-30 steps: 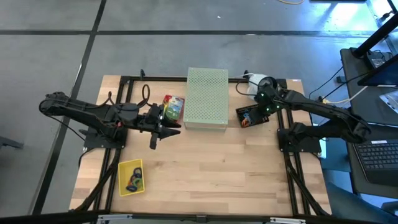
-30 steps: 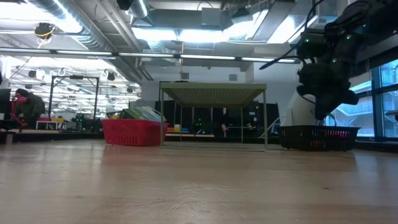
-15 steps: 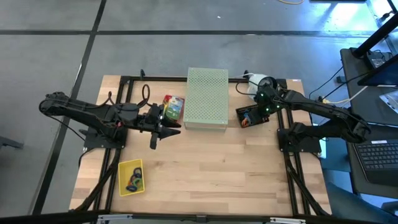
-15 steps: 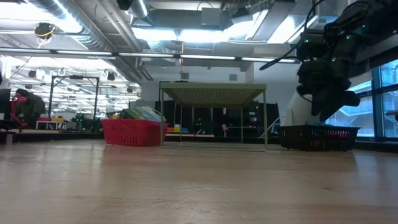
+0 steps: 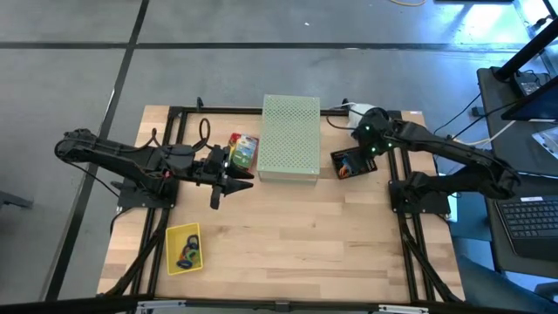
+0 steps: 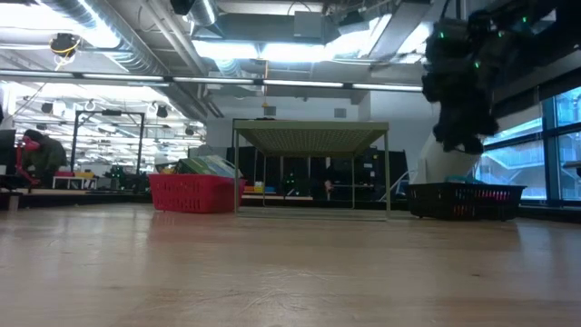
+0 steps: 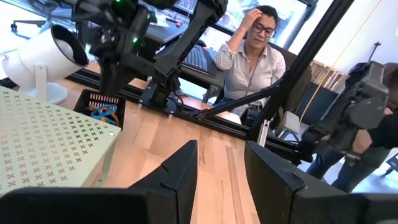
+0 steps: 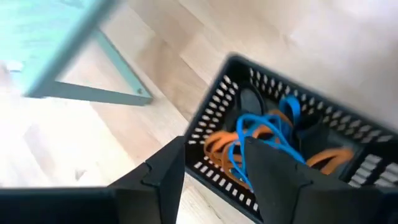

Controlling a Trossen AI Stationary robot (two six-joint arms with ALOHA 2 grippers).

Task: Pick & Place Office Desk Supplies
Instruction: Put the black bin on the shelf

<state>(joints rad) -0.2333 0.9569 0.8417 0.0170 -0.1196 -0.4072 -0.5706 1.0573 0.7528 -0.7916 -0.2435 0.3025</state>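
R tool (image 8: 214,165) open over bands (image 8: 264,140), basket (image 8: 214,127)

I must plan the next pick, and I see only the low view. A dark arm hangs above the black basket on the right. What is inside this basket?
Observer: Blue and orange rubber bands lie in the black basket. The right pincer above them is open and empty.
Operator: Where is the left arm?
Observer: The left pincer is open, beside the pale green perforated box.
Operator: Is anything nearer the front?
Observer: A yellow box lies front left with small dark things inside.
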